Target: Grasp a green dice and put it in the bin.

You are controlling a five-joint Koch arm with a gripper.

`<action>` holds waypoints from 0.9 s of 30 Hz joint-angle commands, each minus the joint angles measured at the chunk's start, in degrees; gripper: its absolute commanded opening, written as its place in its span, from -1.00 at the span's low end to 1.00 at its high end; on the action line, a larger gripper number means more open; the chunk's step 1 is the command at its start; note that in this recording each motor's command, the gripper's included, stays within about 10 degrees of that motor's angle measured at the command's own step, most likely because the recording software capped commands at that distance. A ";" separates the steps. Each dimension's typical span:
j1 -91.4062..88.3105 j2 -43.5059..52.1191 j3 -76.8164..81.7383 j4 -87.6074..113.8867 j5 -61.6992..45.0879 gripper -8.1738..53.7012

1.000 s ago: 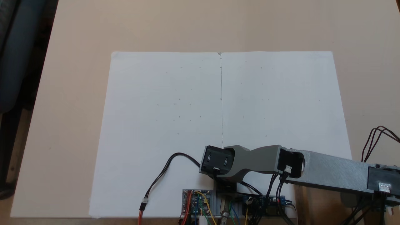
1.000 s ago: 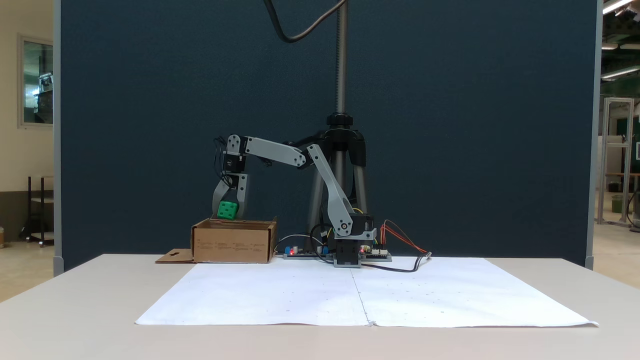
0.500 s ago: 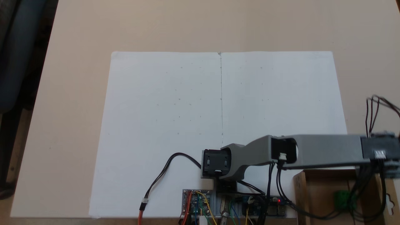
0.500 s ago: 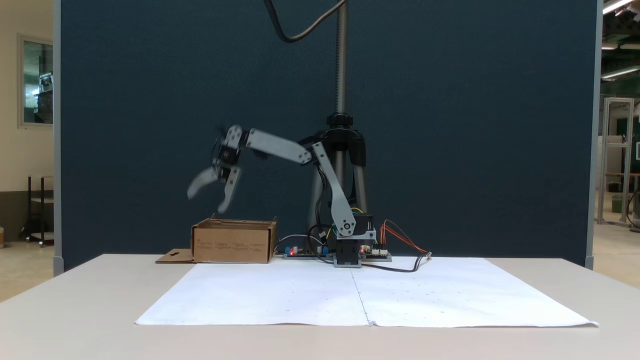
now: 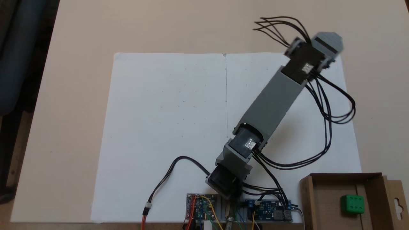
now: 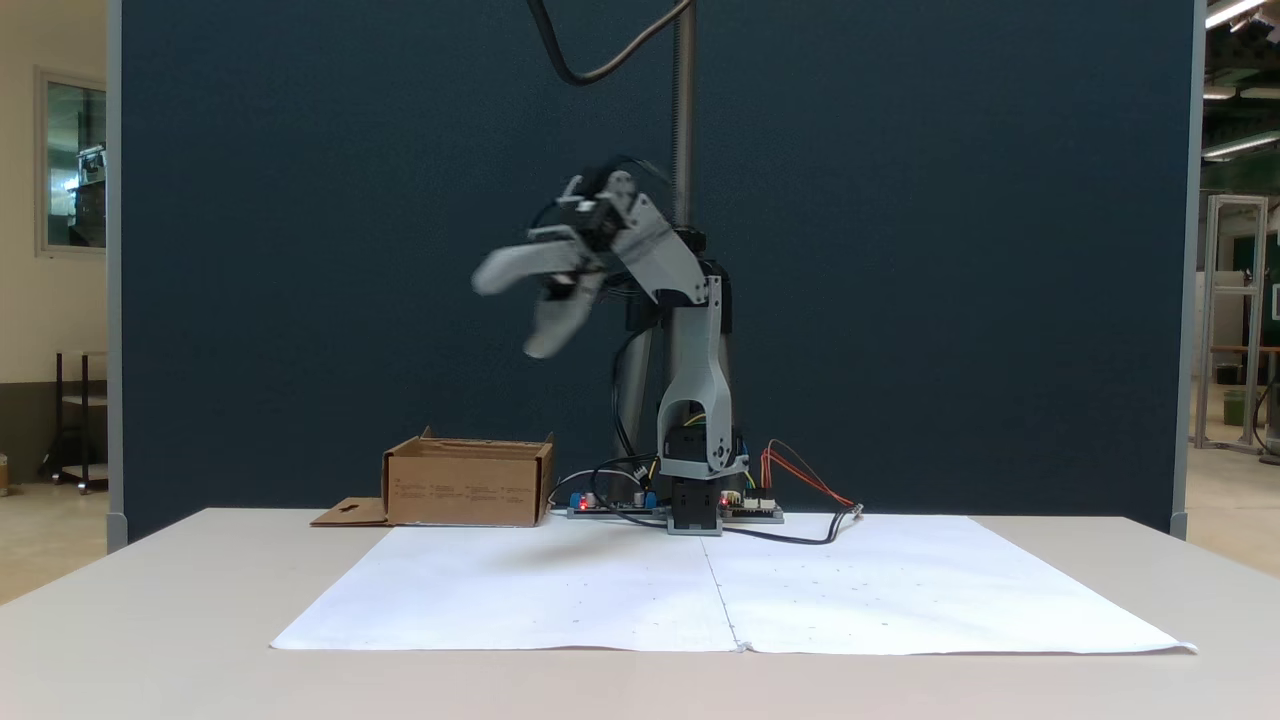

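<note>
The green dice (image 5: 352,204) lies on the floor of the bin (image 5: 326,198), a shallow brown cardboard box at the lower right of a fixed view. From the front, the bin (image 6: 468,485) stands left of the arm's base and its wall hides the dice. My gripper (image 6: 508,316) hangs high in the air, blurred, up and to the right of the bin. Its jaws are partly open with nothing between them. Seen from above, the arm (image 5: 271,102) reaches diagonally over the paper's right half, well away from the bin.
Two white paper sheets (image 5: 169,127) cover the middle of the tan table. Circuit boards (image 5: 201,206) and loose cables (image 5: 329,121) sit around the arm's base. The bin's flap (image 5: 396,201) has a keyhole cutout. A tripod pole (image 6: 683,120) and a dark partition stand behind.
The gripper held the dice over the bin, opened, and the dice dropped in. The arm then rose and swung away from the bin over the paper.
</note>
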 commanded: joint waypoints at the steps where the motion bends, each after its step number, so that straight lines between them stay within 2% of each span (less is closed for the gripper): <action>1: -6.06 4.31 1.32 -5.10 3.43 0.74; 6: -21.97 12.83 15.91 -16.15 2.29 0.74; 11: -36.12 24.61 45.18 -29.51 -11.16 0.73; 16: -42.54 32.87 64.42 -42.70 -14.41 0.72; 27: -40.08 39.55 79.01 -65.90 -14.24 0.69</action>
